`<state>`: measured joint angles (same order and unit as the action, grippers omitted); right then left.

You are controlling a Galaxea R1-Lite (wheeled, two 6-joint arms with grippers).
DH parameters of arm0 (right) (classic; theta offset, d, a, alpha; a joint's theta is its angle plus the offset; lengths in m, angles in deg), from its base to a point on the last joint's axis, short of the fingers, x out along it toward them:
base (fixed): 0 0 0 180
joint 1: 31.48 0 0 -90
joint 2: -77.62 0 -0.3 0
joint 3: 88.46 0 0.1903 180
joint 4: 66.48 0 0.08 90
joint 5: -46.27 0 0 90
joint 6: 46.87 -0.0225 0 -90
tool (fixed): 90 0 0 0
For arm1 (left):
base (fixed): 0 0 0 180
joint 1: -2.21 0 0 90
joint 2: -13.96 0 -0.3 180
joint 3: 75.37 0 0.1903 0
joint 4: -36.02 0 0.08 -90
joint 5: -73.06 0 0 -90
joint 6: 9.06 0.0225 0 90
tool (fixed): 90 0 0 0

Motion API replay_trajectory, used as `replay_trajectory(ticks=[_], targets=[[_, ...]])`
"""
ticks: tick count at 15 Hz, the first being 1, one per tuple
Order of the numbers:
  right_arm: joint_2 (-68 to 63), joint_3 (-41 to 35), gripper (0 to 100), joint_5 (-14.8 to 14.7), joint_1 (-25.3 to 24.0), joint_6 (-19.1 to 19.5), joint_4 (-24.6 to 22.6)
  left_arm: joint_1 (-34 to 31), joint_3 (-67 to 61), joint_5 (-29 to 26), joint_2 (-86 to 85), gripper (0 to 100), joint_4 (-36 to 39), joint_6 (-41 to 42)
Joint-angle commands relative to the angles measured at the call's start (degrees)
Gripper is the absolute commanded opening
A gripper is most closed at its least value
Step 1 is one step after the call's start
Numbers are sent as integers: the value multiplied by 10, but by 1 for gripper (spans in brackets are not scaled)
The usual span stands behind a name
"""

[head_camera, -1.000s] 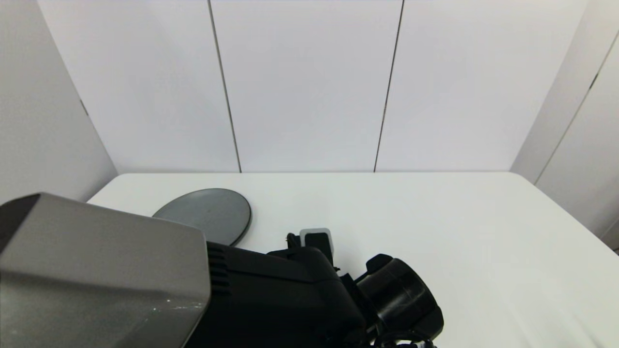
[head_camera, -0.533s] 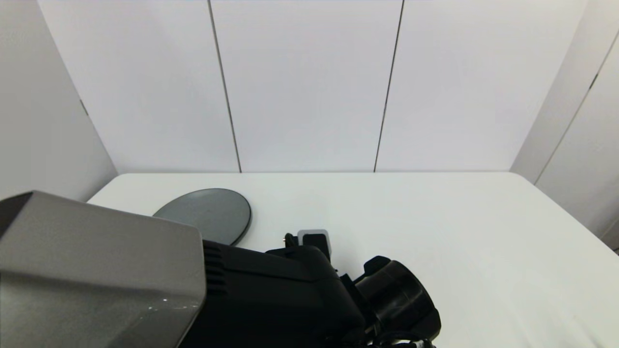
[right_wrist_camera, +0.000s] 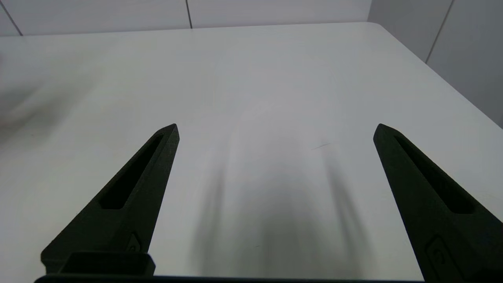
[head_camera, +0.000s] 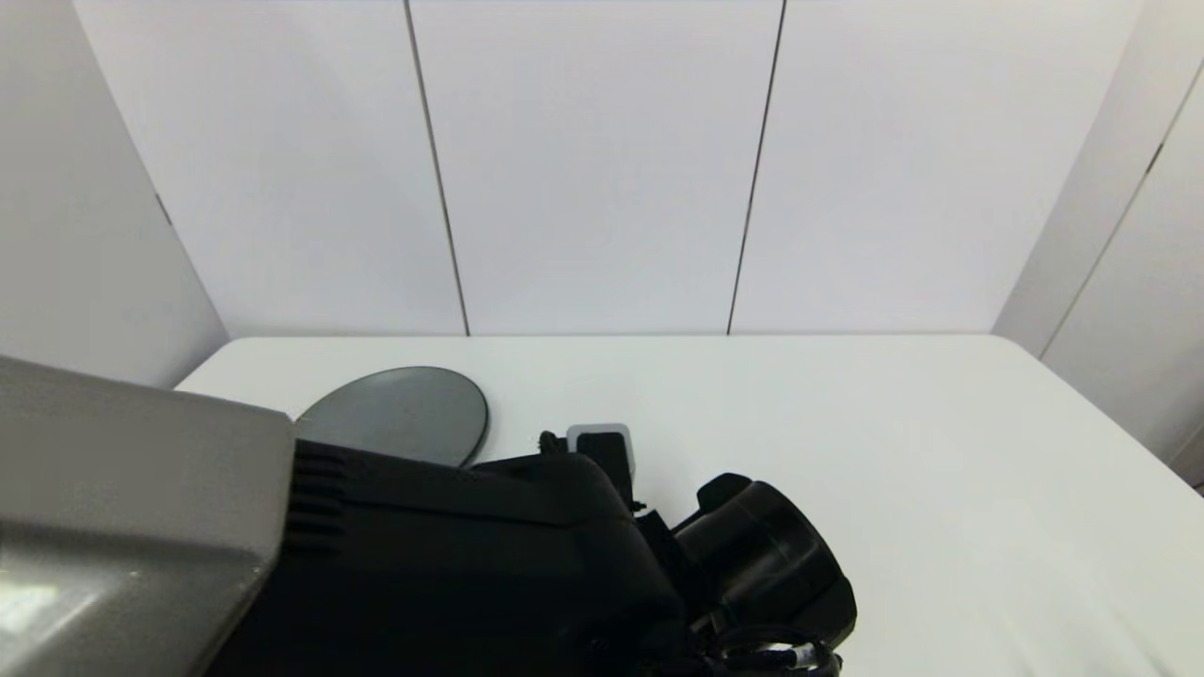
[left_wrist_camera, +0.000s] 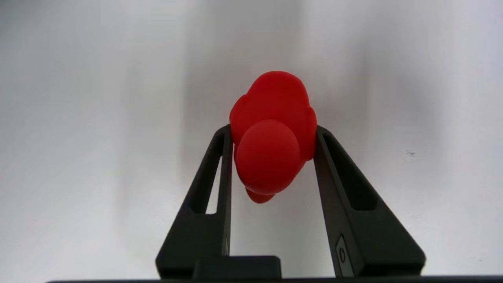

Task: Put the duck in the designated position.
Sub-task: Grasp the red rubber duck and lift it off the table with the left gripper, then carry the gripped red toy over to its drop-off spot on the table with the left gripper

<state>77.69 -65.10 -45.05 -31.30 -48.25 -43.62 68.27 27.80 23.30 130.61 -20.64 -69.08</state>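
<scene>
left gripper (left_wrist_camera: 271, 135) has its fingers (left_wrist_camera: 214, 188) pinching the red toy duck (left_wrist_camera: 273, 133) from both sides, right near the tips. the duck's round head is turned toward the wrist cam with the body behind it, and blurry white tabletop (left_wrist_camera: 78, 157) is all there is around it; can't tell if it's touching the surface or held just off it. in the head view the left arm (head_camera: 395, 555) fills the lower left and hides the duck completely. it reaches over the tabletop just beside the round grey plate (head_camera: 395, 414), covering the plate's near edge. the plate sits at the back left. right gripper (right_wrist_camera: 275, 129) sits low over bare tabletop, fingers spread wide with nothing between them.
</scene>
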Motion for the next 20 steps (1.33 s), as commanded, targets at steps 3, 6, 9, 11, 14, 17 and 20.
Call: replay_trajectory(ticks=[3, 6, 9, 11, 14, 17, 20], targets=[[-1, 0, 100, 0, 0, 0, 0, -44, -46, 9, -110, 0, -14, 69], [-1, 0, 100, 0, 0, 0, 0, -102, -108, 8, -184, 0, -12, 137], [-1, 0, 100, 0, 0, 0, 0, -180, -151, 6, -225, 0, -6, 218], [-1, 0, 100, 0, 0, 0, 0, -240, -156, 1, -242, 0, -6, 272], [-1, 0, 100, 0, 0, 0, 0, -325, -156, -10, -253, 0, -1, 327], [-1, 0, 100, 0, 0, 0, 0, -403, -157, -26, -249, 0, 36, 370], [-1, 0, 100, 0, 0, 0, 0, -475, -152, -61, -222, 0, 91, 431]])
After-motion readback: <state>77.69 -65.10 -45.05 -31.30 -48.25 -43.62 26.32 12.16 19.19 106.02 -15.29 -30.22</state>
